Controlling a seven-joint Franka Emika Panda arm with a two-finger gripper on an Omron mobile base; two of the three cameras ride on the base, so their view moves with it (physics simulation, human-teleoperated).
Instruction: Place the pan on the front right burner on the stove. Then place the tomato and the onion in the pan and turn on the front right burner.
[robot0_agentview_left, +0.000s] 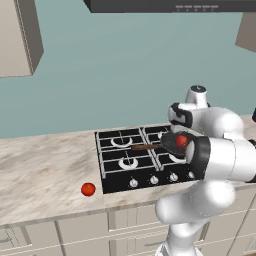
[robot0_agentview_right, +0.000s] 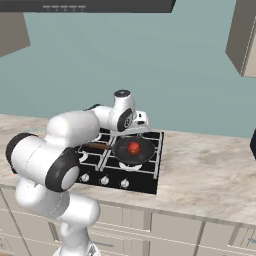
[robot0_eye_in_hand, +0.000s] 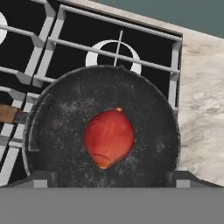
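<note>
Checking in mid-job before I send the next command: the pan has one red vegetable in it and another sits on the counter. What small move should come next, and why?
Probably lift the open gripper clear of the pan. The onion lies loose in it, on the front right burner, so that placing looks done. The tomato waits on the counter left of the stove, the likely next pick.

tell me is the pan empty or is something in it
Not empty: the pan on the stove holds one red onion. The tomato lies outside on the counter.
</note>
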